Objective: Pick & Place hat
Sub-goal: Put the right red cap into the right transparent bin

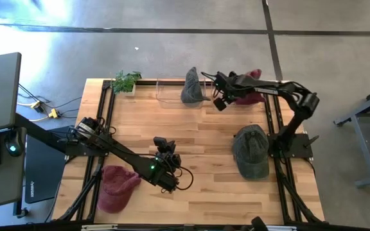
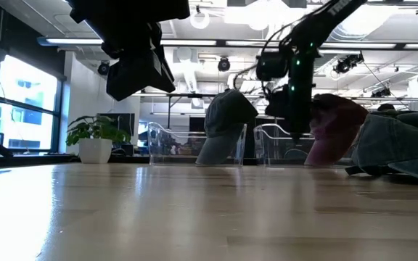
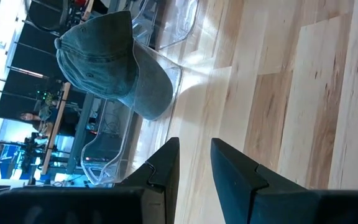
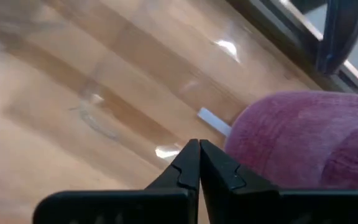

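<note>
A grey-blue hat (image 1: 191, 86) (image 3: 110, 62) sits crown-up on a clear stand at the table's far edge. Beside it a maroon hat (image 1: 250, 86) (image 4: 303, 137) rests on a second clear stand (image 2: 271, 145). A grey-green hat (image 1: 252, 151) lies on the table's right side and another maroon hat (image 1: 114, 186) lies near the left corner. My right gripper (image 4: 199, 146) (image 1: 220, 97) hangs shut between the two far hats, just left of the maroon one, holding nothing. My left gripper (image 3: 194, 155) (image 1: 169, 172) hovers over the table's near middle, slightly open and empty.
A potted plant (image 1: 126, 81) stands at the far left corner. A clear stand (image 1: 171, 93) reaches left of the grey-blue hat. Bare wood (image 1: 204, 131) lies between the two arms. A laptop (image 1: 40, 170) and a monitor are off the table's left side.
</note>
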Robot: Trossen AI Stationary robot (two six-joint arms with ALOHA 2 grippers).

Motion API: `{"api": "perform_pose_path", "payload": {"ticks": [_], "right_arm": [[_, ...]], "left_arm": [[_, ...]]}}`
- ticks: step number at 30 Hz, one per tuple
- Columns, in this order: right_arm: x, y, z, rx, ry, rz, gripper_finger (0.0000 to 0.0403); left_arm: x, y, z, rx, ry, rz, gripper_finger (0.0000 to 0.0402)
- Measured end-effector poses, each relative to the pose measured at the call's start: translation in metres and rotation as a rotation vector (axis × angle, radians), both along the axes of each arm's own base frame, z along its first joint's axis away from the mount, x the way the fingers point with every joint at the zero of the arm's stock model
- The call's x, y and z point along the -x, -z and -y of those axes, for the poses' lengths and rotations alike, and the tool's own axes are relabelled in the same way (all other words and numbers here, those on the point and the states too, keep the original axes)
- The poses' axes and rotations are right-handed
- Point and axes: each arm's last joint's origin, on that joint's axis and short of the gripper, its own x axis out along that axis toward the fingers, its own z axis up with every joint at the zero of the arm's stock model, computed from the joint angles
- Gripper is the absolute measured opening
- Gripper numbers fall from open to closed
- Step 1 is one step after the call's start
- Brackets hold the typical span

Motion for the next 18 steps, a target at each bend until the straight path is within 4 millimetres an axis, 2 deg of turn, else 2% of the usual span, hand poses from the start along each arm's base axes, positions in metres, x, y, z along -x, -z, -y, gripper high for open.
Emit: {"api": "perform_pose_path", "payload": {"ticks": [5, 9, 14, 18], "right_arm": [[-0.002, 0.016, 0.005, 0.022, 0.02, -0.078, 0.0008], [0.002, 0.018, 0.009, 0.033, 0.075, -0.11, 0.0002], [0.014, 0.013, 0.008, 0.061, 0.145, -0.194, 0.0005], [0.016, 0.001, 0.006, 0.134, 0.14, -0.245, 0.0002]], "left_arm": [[0.0, 0.0, 0.0, 0.0, 0.0, -0.001, 0.0085], [0.0, 0.0, 0.0, -0.002, 0.0, -0.006, 0.0085], [0.001, 0.0, 0.0, -0.002, 0.001, -0.007, 0.0085], [0.001, 0.0, 0.0, -0.002, 0.001, -0.008, 0.0085]]}}
